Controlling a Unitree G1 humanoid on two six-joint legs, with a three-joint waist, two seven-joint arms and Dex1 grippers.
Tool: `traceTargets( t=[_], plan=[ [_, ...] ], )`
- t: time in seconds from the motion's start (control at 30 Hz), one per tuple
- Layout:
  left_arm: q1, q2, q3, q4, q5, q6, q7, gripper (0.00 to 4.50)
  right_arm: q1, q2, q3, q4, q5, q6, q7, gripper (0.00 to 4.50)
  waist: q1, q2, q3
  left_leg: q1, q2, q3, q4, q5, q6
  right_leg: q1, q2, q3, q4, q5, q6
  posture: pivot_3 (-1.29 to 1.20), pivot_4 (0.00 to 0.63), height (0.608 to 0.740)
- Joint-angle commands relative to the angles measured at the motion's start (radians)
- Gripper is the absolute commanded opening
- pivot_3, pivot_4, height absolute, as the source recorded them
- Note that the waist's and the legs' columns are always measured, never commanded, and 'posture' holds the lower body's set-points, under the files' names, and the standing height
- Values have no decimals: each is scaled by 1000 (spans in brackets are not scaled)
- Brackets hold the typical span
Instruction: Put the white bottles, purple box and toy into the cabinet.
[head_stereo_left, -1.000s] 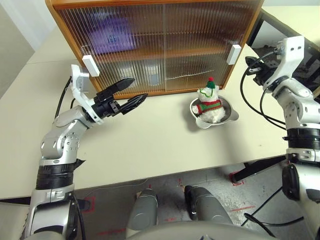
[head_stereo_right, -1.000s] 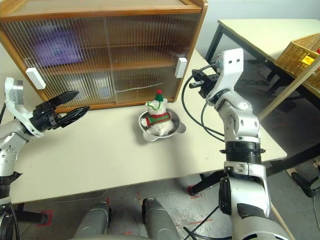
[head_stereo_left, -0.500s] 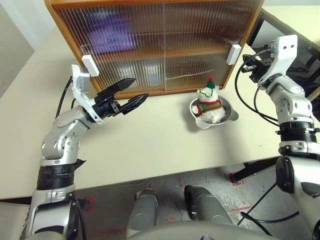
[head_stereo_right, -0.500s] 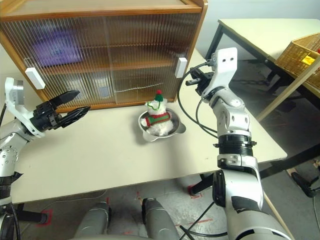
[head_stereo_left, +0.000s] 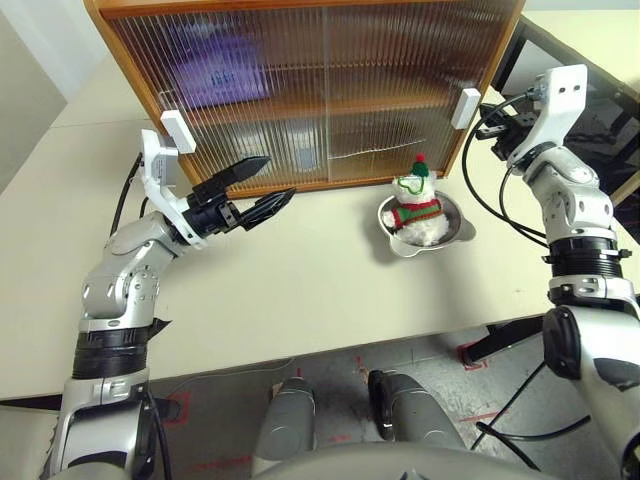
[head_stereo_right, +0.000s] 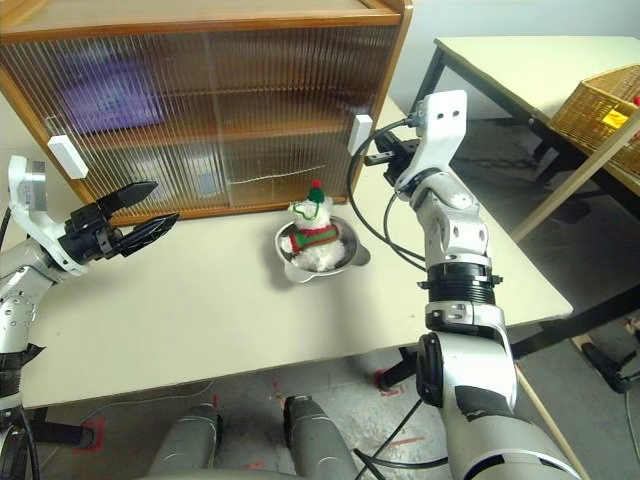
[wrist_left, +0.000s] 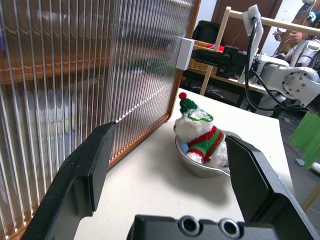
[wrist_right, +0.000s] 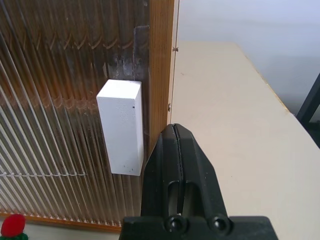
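White plush of the toy (head_stereo_left: 414, 208), scarfed red and green, seated upright in a round steel bowl (head_stereo_left: 425, 232) on the desk (head_stereo_left: 300, 290), just in front of the cabinet (head_stereo_left: 320, 90) near its right corner. Inside, behind the ribbed doors, a blur of the purple box (head_stereo_left: 215, 70) on the upper shelf at the left; no telling the white bottles apart through the ribbing.

Both sliding doors drawn shut, so no way in for the toy yet. Right door's white handle (wrist_right: 121, 126), long axis upright, set against the cabinet's right post. Right claw (wrist_right: 175, 131) clenched on nothing, level with that handle and just beside it, on the post side; touching or not, hard to tell. Probably about pushing the handle leftward to slide the door open.

Left claw (head_stereo_left: 257, 187) released wide, hovering above the desk before the left door, well apart from the toy. Right arm nearer the bowl. Left handle (head_stereo_left: 176, 132) close above the left wrist.

Nothing between claw and handle; the bowl below, clear of the door's track.
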Motion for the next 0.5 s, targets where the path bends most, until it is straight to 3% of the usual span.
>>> traceTargets(
  t=[0.03,0.5],
  plan=[
    [9,-1,-6,16,10,-19,-12,4500,-14,16,23,-45,-2,30,11,18,-1,0,0,0,0,0,0,0,0,0,0,0,0,0,0,100,111,740],
    [20,-13,-8,28,17,-42,-18,4500,-20,64,44,-171,2,128,1,18,-2,0,0,0,0,-1,0,0,0,-1,2,0,0,1,-1,104,109,740]
  ],
)
